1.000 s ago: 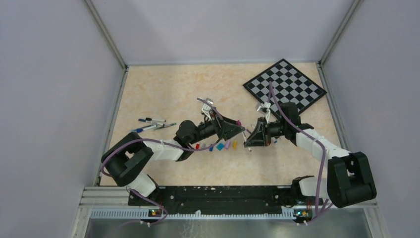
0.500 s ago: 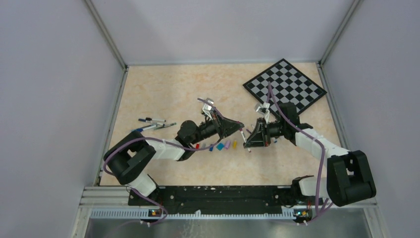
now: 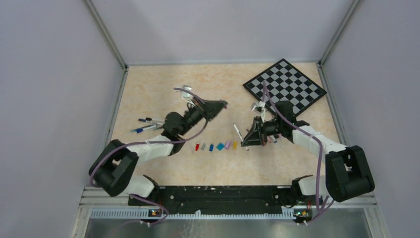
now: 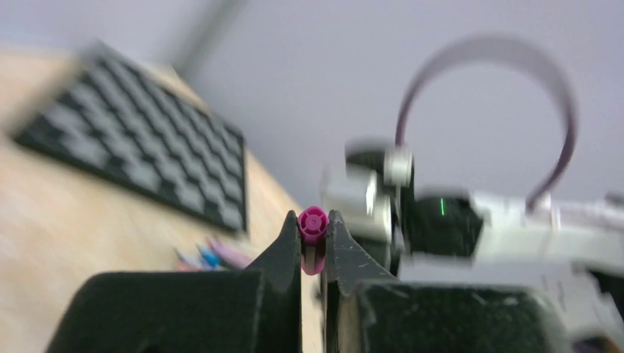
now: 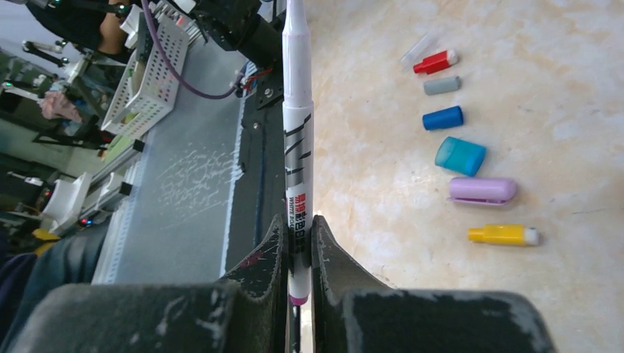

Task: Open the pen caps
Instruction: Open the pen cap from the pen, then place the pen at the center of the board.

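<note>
My left gripper [image 3: 224,104] [image 4: 313,229] hangs above the table, shut on a magenta pen cap [image 4: 313,220] pinched at its fingertips. A hand's width to its right, my right gripper [image 3: 246,143] [image 5: 298,228] is shut on the lower end of a white-bodied marker pen [image 5: 297,132] [image 3: 239,134], whose uncapped tip points away from the fingers. Loose pen caps lie in a row on the table: red [image 5: 434,62] [image 3: 197,147], grey [image 5: 441,85], blue [image 5: 443,118], teal [image 5: 460,156], pink [image 5: 483,190] and yellow [image 5: 502,234] [image 3: 235,144].
A chessboard [image 3: 285,87] [image 4: 140,162] lies at the back right. Several thin pens [image 3: 148,124] lie near the left wall. A few more pens [image 3: 273,139] lie under my right arm. Walls enclose the table on three sides.
My left gripper shut on the magenta cap at the marker's tip and swung up and to the left with it. My right gripper kept the marker and shifted slightly left.
</note>
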Available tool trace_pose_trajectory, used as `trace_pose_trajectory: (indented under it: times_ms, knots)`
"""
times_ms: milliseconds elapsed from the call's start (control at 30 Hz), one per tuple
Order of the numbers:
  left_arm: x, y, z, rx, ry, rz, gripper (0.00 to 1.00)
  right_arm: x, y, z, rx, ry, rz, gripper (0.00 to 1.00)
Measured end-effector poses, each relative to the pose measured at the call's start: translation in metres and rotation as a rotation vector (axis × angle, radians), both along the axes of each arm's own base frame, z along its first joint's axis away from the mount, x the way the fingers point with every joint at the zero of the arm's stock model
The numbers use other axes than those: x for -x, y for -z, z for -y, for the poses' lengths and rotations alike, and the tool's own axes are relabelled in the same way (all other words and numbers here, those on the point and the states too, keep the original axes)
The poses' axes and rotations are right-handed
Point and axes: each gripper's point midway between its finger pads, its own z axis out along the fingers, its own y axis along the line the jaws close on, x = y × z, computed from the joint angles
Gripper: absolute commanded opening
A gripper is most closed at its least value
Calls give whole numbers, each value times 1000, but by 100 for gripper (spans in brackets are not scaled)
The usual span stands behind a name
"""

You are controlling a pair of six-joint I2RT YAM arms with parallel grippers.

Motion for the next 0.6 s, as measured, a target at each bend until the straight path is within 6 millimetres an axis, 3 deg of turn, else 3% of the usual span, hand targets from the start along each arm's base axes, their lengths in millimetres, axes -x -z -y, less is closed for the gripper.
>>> trace_pose_trajectory:
  times_ms: [67, 133, 200, 267, 400, 500, 600]
  knots:
    - [-30, -37, -33, 68, -163, 62, 0, 5, 5, -1, 13, -13, -34, 0]
    - [-48, -73, -64, 133, -296, 124, 0, 10, 10, -3, 26, -25, -62, 0]
    - [-50, -103, -82, 188, -369, 181, 0, 13, 15, -3, 40, -29, -82, 0]
    - [-46, -118, -90, 210, -392, 214, 0, 14, 21, -1, 68, -22, -90, 0]
    - [-41, -118, -94, 164, -389, 210, 0, -2, 28, 4, 168, 25, -11, 0]
    - [-33, -101, -88, 83, -336, 173, 0, -26, 28, 18, 247, 99, 119, 0]
    - [-15, -75, -80, -5, -243, 126, 0, -50, 28, 46, 328, 223, 213, 0]
